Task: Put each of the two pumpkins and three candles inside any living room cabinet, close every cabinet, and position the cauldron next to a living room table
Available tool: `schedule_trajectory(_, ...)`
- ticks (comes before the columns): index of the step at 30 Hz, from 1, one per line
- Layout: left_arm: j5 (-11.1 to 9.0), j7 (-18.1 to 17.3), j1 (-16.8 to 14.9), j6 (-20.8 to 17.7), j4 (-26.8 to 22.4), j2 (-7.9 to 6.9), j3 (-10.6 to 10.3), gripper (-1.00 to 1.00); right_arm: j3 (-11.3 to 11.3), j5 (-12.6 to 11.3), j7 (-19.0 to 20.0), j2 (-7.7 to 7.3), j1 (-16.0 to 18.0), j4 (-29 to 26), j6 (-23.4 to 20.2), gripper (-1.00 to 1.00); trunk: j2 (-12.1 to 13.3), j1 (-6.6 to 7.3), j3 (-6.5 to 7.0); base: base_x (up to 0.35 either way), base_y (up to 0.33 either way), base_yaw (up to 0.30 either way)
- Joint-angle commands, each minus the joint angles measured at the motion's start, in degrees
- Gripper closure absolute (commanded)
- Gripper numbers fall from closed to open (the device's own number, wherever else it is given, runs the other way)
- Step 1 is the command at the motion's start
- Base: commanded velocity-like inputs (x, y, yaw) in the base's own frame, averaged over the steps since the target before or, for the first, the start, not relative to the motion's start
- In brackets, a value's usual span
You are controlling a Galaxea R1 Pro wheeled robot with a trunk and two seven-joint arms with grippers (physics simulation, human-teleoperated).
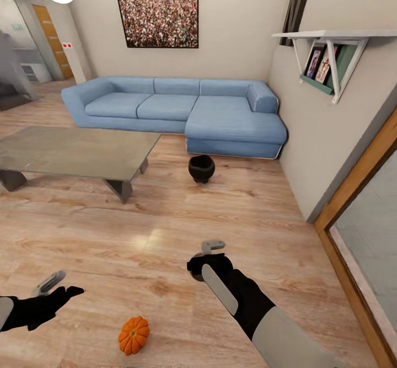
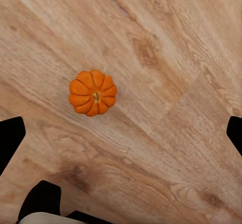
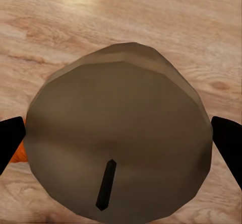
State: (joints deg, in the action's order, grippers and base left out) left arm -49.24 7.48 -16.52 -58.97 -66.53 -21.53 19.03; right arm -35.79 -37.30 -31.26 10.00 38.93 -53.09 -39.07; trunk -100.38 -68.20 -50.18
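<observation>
While one pumpkin (image 1: 134,335) lies on the wood floor (image 1: 165,235) between the two arms, close in front of the robot, nothing visible is put away yet, so I'd judge the task at an early-to-middle stage. Right gripper (image 1: 205,262) is pinching a candle (image 3: 118,133), seen end-on in the right wrist cam as a pale grey round face w/ a dark wick, held between the two black fingertips (image 3: 229,143); a sliver of orange at the frame edge is prob. the same pumpkin below, though it's too small to be sure. Left gripper (image 2: 121,133) hangs spread above the pumpkin, its black tips wide apart at both frame edges, not touching it. Cauldron (image 1: 202,168) stands on the floor just in front of the blue sofa (image 1: 182,111), near the grey coffee table (image 1: 71,150) but w/ a clear gap from its corner; whether that counts as "next to" is a judgement call, prob. needs a nudge closer. Left to do, judging from this: stow the held candle, pick up and stow this pumpkin, deal w/ the other pumpkin and candles, shut every cabinet, check the cauldron.
</observation>
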Motion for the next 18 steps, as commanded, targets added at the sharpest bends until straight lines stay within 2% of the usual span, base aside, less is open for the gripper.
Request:
schedule_trajectory(1, 0.1, 0.0, 0.0, 0.0, 0.0, 0.0, 0.0, -1.0, 0.0, 0.0, 0.0, 0.0, 0.0, 0.0, -0.1, 1.0, 0.4, 0.23, 0.12, 0.0, 0.0, 0.226)
schedule_trajectory(18, 0.1, -0.1, 0.0, -0.1, 0.0, -0.07, 0.0, -1.0, -0.1, 0.0, -0.1, 0.0, 0.0, 0.0, 0.2, 1.0, 7.2, 3.96, 2.05, 0.0, 0.0, 0.215)
